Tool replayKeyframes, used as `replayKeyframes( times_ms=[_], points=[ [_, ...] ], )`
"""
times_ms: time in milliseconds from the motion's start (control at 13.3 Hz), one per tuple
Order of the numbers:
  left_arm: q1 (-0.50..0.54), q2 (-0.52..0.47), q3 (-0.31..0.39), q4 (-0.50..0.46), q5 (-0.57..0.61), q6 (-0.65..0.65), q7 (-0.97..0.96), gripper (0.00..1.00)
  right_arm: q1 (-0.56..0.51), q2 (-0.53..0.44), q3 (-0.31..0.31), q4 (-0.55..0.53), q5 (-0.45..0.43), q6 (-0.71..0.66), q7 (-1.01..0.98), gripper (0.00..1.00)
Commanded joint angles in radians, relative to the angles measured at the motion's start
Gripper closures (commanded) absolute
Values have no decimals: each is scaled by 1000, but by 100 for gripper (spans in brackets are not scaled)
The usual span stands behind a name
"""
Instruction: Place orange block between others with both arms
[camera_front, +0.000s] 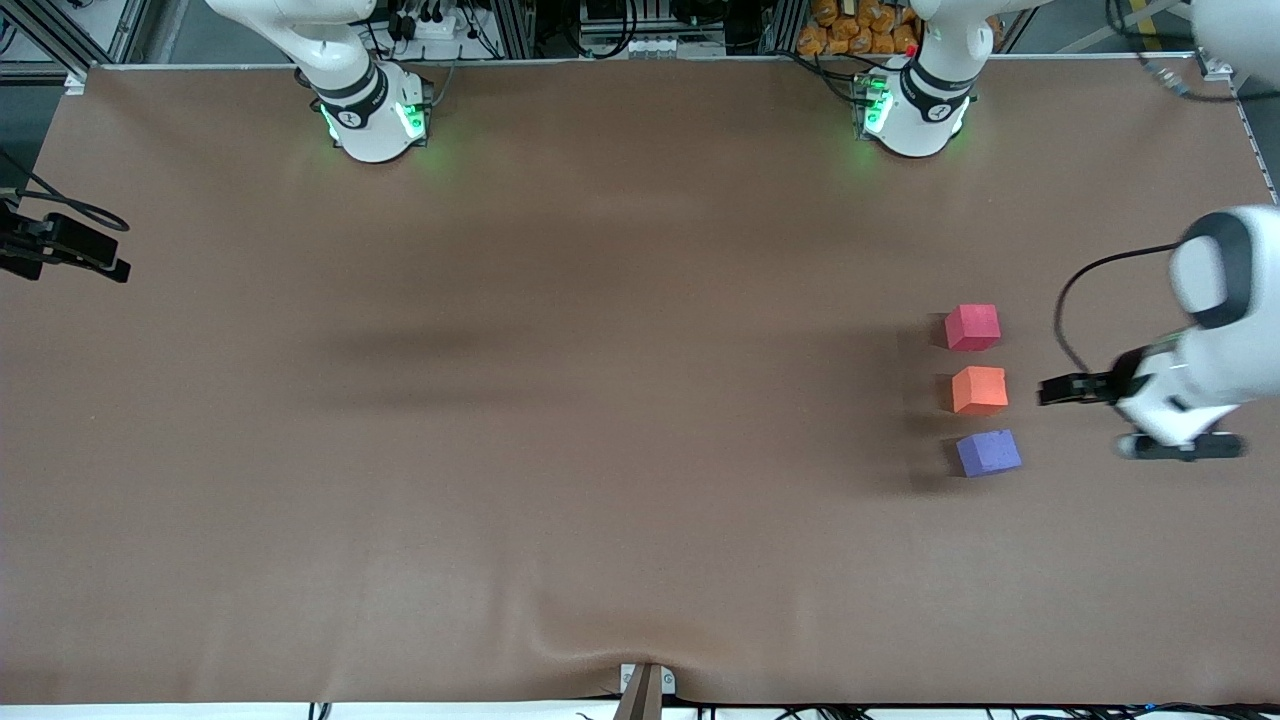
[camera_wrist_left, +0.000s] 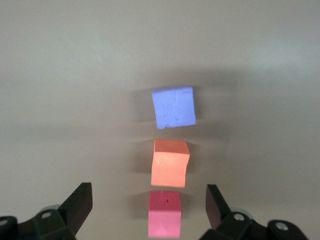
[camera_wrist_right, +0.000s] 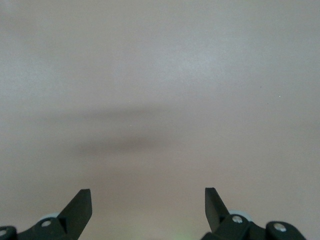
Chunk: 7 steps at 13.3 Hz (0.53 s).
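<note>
Two white jointed arms. Right arm base (camera_front: 372, 115) and left arm base (camera_front: 912, 112): rounded white shells, black joint bands, green lights glowing at the sides. Left arm forearm (camera_front: 1215, 340): glossy white, black band at the wrist joint, black cable (camera_front: 1075, 300) looping off it. Left gripper (camera_wrist_left: 150, 210) and right gripper (camera_wrist_right: 148, 212): matte black wedge fingers, silver screws at the finger mounts.
</note>
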<state>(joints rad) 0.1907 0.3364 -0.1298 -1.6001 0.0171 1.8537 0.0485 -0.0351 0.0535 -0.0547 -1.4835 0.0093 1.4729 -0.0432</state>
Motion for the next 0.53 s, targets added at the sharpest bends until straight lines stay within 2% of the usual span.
replayKeyframes(
  times_ms=[0,151,302,452],
  points=[
    [10,16,-5,178,-5,-126,22,0,-14,-23,16,-14,-15,-6,17,0],
    [4,-37,-5,193,-8,-195,16,0,-12,-23,18,-15,-14,-6,17,0],
    [-7,-109,-14,190,-5,-209,4,0,-12,-23,18,-15,-14,-6,17,0],
    [-2,-161,-56,187,-5,-263,4,0,-9,-21,18,-15,-12,-6,17,0]
  ],
)
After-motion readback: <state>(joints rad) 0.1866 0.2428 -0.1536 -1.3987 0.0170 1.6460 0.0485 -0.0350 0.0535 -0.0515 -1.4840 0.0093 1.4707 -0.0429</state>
